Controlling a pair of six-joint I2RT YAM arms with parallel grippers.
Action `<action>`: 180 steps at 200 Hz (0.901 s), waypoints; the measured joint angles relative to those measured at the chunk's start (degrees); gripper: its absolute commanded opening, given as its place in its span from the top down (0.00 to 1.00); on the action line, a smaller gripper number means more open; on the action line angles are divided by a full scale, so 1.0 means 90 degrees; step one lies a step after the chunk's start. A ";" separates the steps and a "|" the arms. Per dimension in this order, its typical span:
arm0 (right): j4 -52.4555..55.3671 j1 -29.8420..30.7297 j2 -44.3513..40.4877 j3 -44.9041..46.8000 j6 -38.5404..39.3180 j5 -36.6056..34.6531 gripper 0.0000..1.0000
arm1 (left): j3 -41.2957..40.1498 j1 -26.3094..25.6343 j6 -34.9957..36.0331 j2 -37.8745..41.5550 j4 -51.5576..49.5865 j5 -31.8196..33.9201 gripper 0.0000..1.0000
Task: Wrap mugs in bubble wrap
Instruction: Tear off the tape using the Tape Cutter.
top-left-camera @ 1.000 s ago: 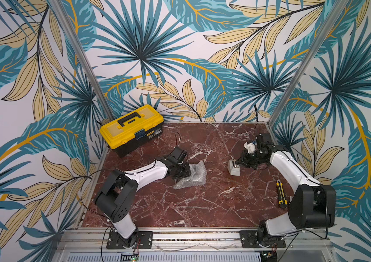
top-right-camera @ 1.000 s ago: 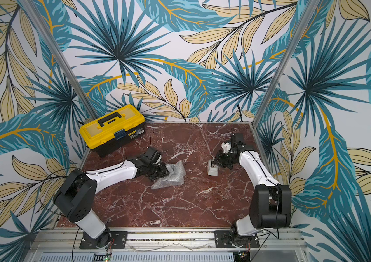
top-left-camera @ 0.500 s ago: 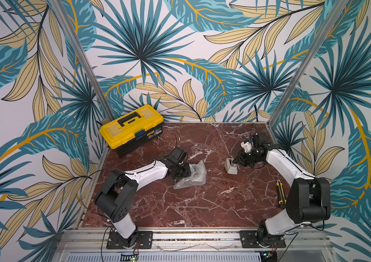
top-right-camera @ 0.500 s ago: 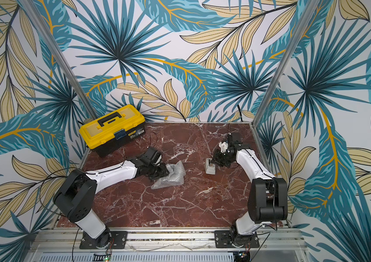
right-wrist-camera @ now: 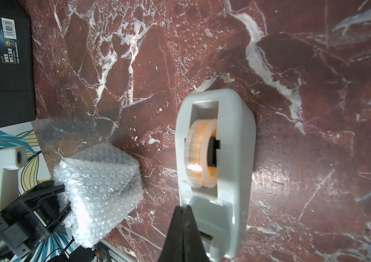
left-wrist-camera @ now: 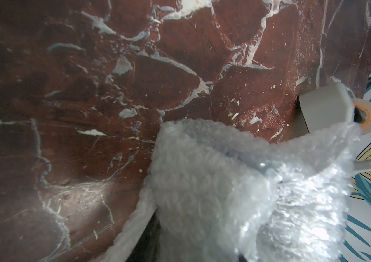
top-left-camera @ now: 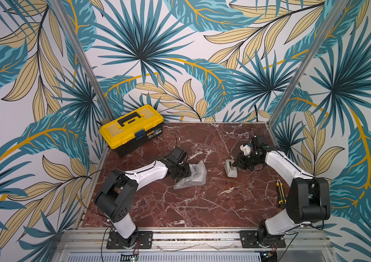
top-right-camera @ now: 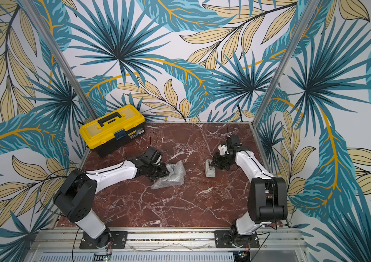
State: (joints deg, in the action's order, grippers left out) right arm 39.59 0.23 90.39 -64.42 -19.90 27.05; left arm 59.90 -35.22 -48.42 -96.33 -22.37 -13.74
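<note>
We see our left gripper (top-left-camera: 183,174) clamped on the bubble wrap (top-left-camera: 193,176) bundle just ahead of its fingers, the mug presumably hidden inside, while our right gripper (right-wrist-camera: 183,209), pinched shut, noses the tape dispenser (right-wrist-camera: 216,158), whose length runs straight away from it across the roomy, bare marble table (top-left-camera: 180,204).

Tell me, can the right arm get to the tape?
Probably yes. The right tool, shut, has its tips at the front of the dispenser, near the tape. Nothing lies between them; the bubble wrap sits aside, in the left tool.
</note>
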 measured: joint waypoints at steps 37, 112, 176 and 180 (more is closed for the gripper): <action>0.0015 -0.0002 -0.0058 -0.0083 0.0000 -0.0005 1.00 | 0.0000 0.0000 -0.0002 -0.0002 0.0002 0.0000 0.67; 0.0015 0.0012 -0.0321 -0.0083 0.0000 -0.0002 1.00 | 0.0000 0.0000 -0.0002 0.0000 0.0002 0.0000 0.67; -0.0015 0.0041 -0.0376 -0.0117 0.0002 -0.0005 1.00 | -0.0002 -0.0002 -0.0002 0.0000 0.0005 0.0000 0.67; -0.0019 0.0049 -0.0376 -0.0119 0.0000 -0.0005 1.00 | -0.0002 -0.0002 -0.0002 0.0000 0.0005 0.0000 0.67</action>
State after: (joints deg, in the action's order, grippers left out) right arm 39.42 0.67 87.00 -65.49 -19.90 27.00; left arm 59.88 -35.24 -48.45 -96.33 -22.33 -13.74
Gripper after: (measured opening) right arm 0.049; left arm 0.332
